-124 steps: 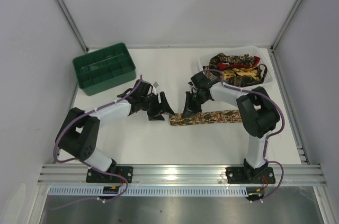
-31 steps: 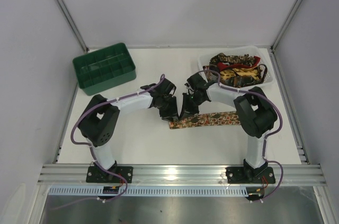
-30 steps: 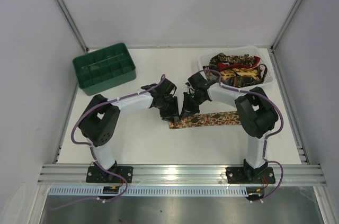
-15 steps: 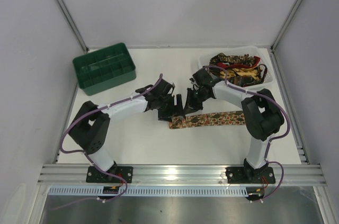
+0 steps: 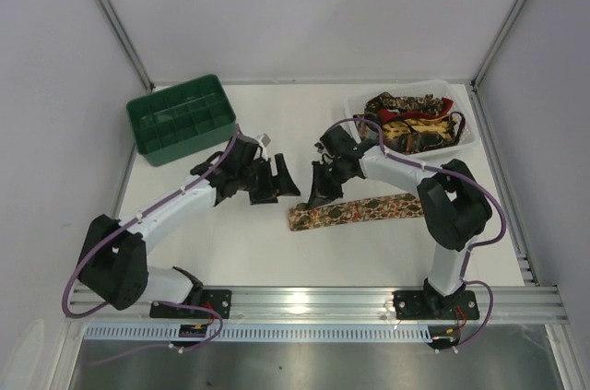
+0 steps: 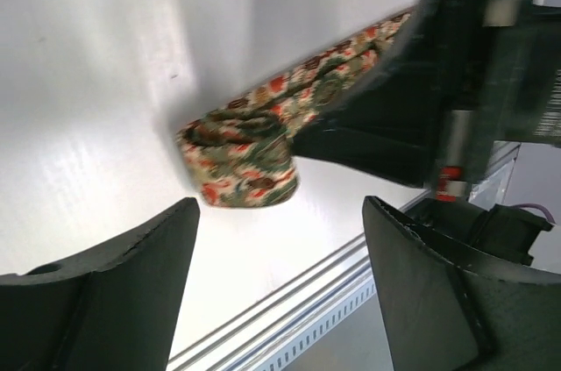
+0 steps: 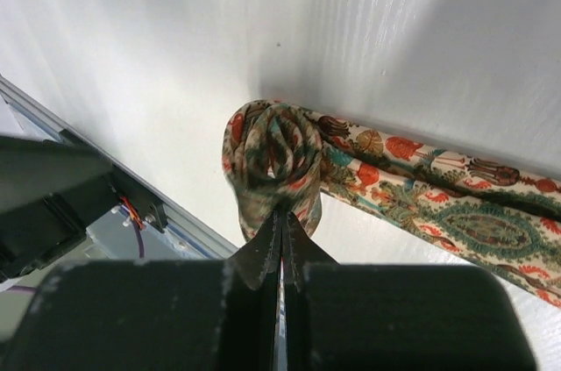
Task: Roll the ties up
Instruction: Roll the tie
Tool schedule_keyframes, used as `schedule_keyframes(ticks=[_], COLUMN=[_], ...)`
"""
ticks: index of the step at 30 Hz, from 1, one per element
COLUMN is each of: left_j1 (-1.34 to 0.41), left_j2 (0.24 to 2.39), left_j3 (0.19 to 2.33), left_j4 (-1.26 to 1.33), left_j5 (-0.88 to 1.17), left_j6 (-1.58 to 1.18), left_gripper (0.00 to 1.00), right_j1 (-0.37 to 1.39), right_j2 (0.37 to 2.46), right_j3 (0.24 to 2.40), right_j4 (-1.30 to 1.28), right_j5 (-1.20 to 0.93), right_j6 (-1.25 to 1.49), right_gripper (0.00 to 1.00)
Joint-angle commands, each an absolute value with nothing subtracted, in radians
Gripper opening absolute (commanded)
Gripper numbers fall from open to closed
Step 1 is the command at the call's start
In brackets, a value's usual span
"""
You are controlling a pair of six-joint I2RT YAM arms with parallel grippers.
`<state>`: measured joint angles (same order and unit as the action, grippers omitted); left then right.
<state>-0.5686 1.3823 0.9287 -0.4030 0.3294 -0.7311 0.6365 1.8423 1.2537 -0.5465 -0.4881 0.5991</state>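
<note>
— Why is the right gripper (image 7: pixel 280 213) pinched shut like that?
— Its tips clamp the rolled end (image 7: pixel 272 156) of the tie (image 5: pixel 355 208). I'd say that is to stop the coil springing loose. The unrolled length trails flat on the table (image 5: pixel 277 252), off to that gripper's side.
— And the left gripper (image 6: pixel 280 213)?
— Its jaws are wide apart and hold nothing. The roll lies just ahead of it, between the two grippers, and it doesn't touch the roll. It is likely placed to take or turn the coil.
— Containers?
— The white tray (image 5: pixel 468 136), back behind the right gripper's wrist, is heaped with more ties (image 5: pixel 410 123), all tangled together. The green crate (image 5: pixel 180 118), off the left gripper's outer side, shows no tie in its compartments.
</note>
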Motion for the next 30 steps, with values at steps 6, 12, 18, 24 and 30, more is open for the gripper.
schedule_keyframes(ticks=[6,12,18,24,30], left_j1=[-0.503,-0.460,-0.425,-0.423,-0.425], left_j2=[1.275,1.232,1.230,1.279,1.347], left_j3=[0.778,0.704,0.626,0.569,0.572], left_j4=[-0.402,-0.368,-0.293,-0.135,-0.049], left_j5=[0.356,0.396,0.472,0.572,0.575], left_j6=[-0.695,-0.698,-0.756,-0.859,-0.890], left_gripper=[0.80,0.80,0.87,0.84,0.83], right_j1=[0.638,0.672,0.684,0.658,0.629], right_j2=[1.743,1.753,1.799,1.839,1.870], right_j3=[1.330,1.324,1.296,1.275,1.241], right_j4=[-0.632,-0.609,-0.558,-0.554,-0.523], right_j5=[-0.419,-0.534,-0.526,-0.503,-0.480], right_j6=[0.565,0.577,0.592,0.577,0.560], right_gripper=[0.00,0.00,0.00,0.00,0.00])
